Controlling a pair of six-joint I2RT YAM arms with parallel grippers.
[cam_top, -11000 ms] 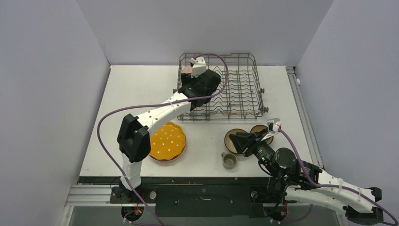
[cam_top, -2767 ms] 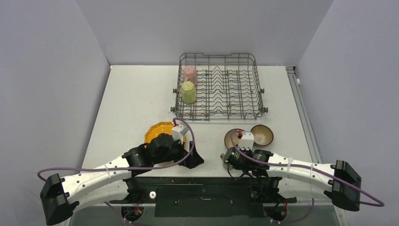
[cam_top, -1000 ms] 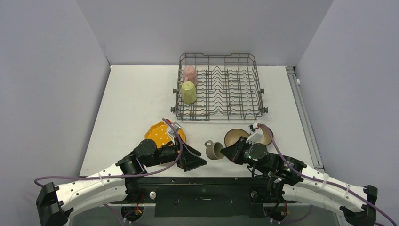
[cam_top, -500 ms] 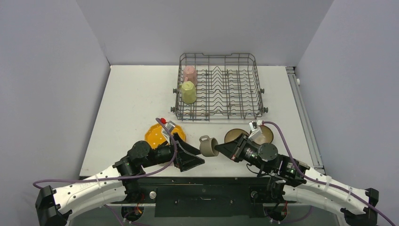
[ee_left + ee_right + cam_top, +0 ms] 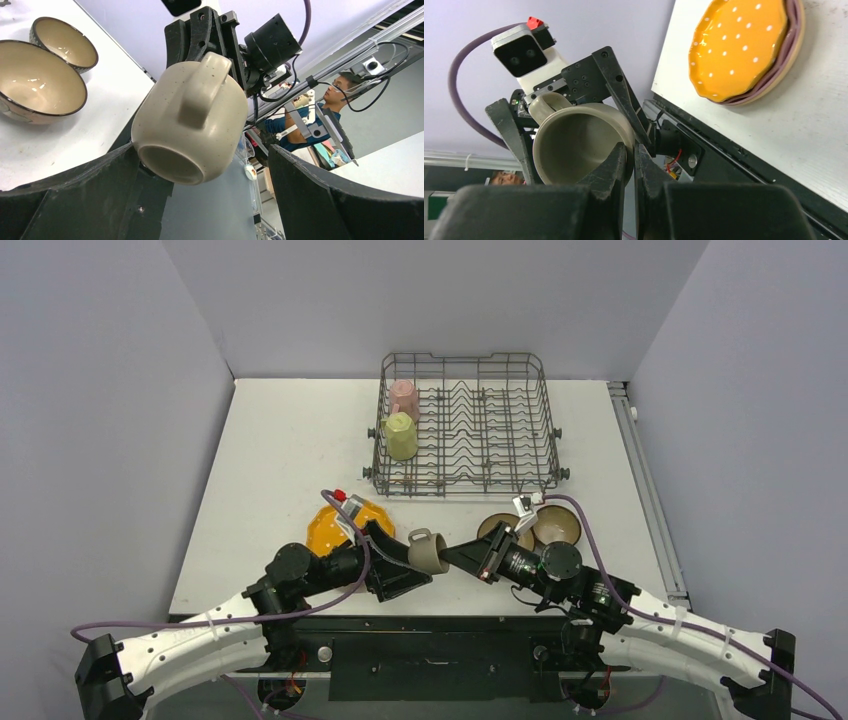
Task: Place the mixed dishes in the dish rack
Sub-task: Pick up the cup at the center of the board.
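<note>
Cup (image 5: 190, 120) hangs over table (image 5: 280, 440), my right end effector (image 5: 629, 150) pinching its rim, left end effector (image 5: 403, 562) spread wide around it. Guessing glazed ceramic: stiff, slick, chippable. Take across body.

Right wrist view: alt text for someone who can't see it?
The right tool pinches the rim of the small grey-olive cup between the fingers of the open left tool. An orange dotted plate sits on a pink plate.

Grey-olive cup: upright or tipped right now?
Tipped on its side: the cup is held clear of the table, its rim pinched by the right gripper, its base between the open left gripper's fingers.
</note>
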